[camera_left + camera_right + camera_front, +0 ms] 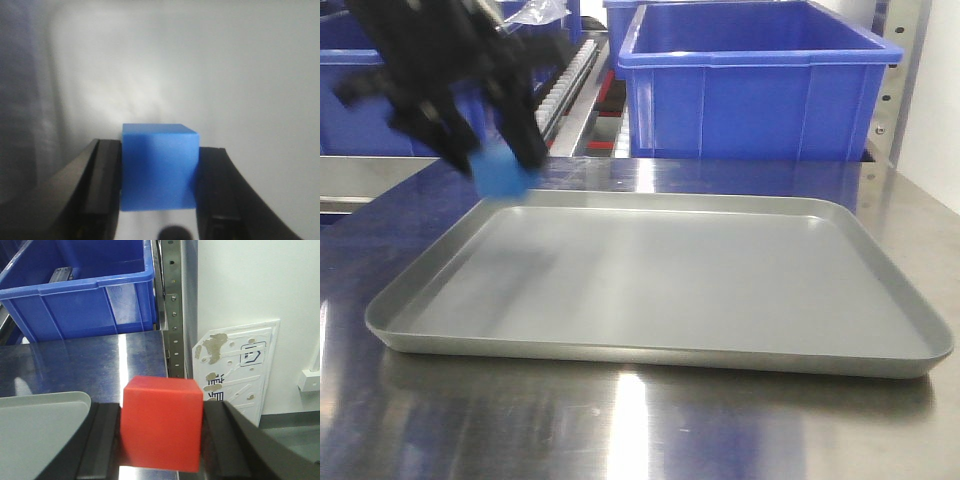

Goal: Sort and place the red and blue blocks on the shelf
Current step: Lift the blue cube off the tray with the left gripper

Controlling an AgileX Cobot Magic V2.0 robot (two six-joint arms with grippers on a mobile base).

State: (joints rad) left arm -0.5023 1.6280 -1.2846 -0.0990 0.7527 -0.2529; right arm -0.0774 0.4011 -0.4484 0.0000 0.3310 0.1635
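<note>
Near far-left tray rim [485, 206], L gripper [503, 165] (blurred) clamps blue block [506, 178].

Left gripper [498, 158] blurred, half hiding blue block [504, 180].

I count two cubes: one blue cube [159, 167] and one red cube [162, 422]. I have two pincers, my left pincer [159, 200] and my right pincer [162, 450], each with two black fingers [95, 190]. There is one grey tray [660, 352] and one steel table [620, 430]. Of blue bins I am sure of two, a big one [750, 100] and one at the left [360, 110]. I cannot count the further blue edges behind them.
</note>
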